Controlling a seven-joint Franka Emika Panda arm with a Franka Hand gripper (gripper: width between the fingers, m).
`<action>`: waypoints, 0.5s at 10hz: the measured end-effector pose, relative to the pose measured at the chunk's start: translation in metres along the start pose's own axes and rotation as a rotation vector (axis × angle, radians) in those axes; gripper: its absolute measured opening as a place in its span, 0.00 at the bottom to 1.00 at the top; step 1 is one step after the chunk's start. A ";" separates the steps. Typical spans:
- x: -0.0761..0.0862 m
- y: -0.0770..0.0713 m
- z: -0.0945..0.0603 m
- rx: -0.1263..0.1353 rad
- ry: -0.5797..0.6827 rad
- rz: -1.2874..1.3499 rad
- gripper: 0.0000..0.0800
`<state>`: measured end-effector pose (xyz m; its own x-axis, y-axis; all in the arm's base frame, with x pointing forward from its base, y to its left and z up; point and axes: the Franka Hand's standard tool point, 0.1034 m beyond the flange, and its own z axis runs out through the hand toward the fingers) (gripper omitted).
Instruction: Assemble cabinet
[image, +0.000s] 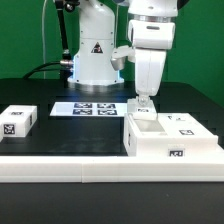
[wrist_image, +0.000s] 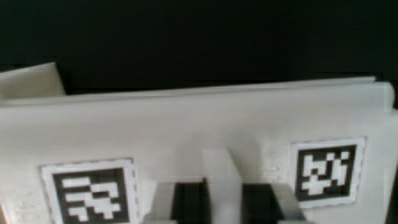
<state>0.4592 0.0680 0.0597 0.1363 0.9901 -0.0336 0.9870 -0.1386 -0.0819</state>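
The cabinet (image: 172, 138) is a large white box with tags, lying on the black table at the exterior view's right. My gripper (image: 145, 102) comes straight down on its far left corner. In the wrist view a separate door fills the picture as a white panel with two tags. My gripper (wrist_image: 222, 205) shows as two dark fingers close on either side of a thin white handle of the door, so it looks shut on that handle. The box rests on the table.
A small white tagged block (image: 18, 122) lies at the exterior view's left. The marker board (image: 92, 108) lies flat behind the middle, before the robot's base (image: 95, 60). A long white ledge (image: 80, 162) runs along the table's front edge.
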 end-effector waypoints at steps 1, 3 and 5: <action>0.001 0.003 0.000 -0.001 0.001 -0.020 0.09; 0.001 0.005 -0.001 -0.002 0.001 -0.028 0.09; 0.001 0.005 -0.001 -0.003 0.002 -0.028 0.09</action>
<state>0.4649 0.0685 0.0599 0.1089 0.9936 -0.0297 0.9906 -0.1109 -0.0802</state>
